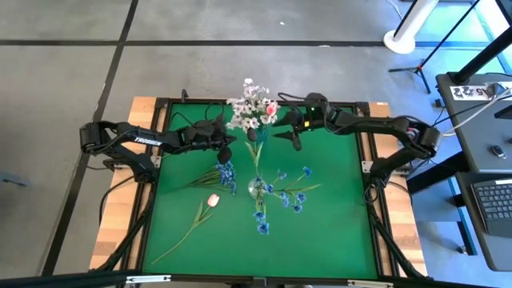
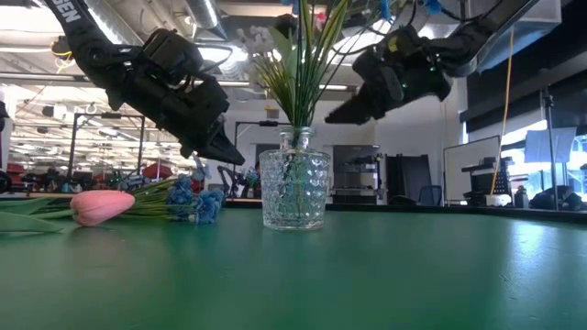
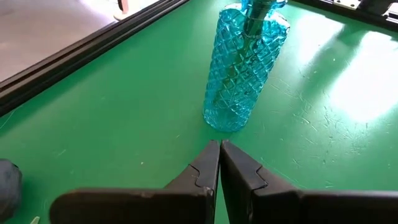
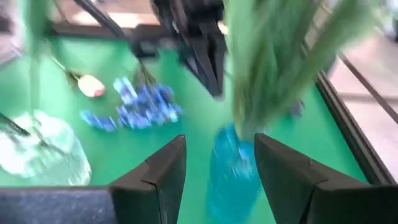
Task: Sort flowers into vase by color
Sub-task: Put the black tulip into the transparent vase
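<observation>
A blue cut-glass vase (image 3: 242, 68) stands toward the table's far side and holds white blossom sprigs (image 1: 250, 112) and a pink bud (image 1: 271, 108). A clear glass vase (image 2: 293, 188) near the table's middle holds blue sprigs (image 1: 284, 192). More blue sprigs (image 1: 226, 174) and a pink tulip (image 1: 212, 200) lie flat on the table left of it. My left gripper (image 3: 219, 149) is shut and empty, hovering just left of the blue vase. My right gripper (image 4: 217, 155) is open and empty, hovering on the vase's right and facing its stems (image 4: 273, 68).
The dark frame rail (image 1: 264, 102) runs along the table's far edge, close behind the blue vase. Both arms crowd the far middle of the table. Bare green mat (image 1: 336, 232) lies at the near right. A desk with a keyboard (image 1: 492, 200) stands beyond the right edge.
</observation>
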You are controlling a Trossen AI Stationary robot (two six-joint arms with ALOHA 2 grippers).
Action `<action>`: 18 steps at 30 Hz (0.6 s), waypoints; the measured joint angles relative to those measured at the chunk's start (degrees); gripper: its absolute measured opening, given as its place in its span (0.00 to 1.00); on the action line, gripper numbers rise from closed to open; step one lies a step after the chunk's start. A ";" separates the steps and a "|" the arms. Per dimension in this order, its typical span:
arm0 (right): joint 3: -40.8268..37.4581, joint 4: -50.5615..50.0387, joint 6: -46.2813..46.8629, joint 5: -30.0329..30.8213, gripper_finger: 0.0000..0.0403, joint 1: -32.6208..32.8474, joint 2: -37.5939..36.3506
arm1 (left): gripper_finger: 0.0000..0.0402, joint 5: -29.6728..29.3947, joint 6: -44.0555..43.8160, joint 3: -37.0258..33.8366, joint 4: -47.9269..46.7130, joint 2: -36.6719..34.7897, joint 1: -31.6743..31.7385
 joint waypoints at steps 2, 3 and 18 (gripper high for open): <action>0.00 -5.32 -0.82 2.67 0.47 0.00 -1.55 | 0.03 0.00 0.00 0.00 -0.22 0.01 0.00; 0.00 -7.12 -1.14 3.73 0.47 0.00 -2.23 | 0.03 0.00 0.00 0.00 -0.59 -0.14 0.00; -0.03 -25.07 1.25 11.00 0.47 0.02 -20.59 | 0.03 -13.59 -3.53 16.88 -52.69 -12.46 0.36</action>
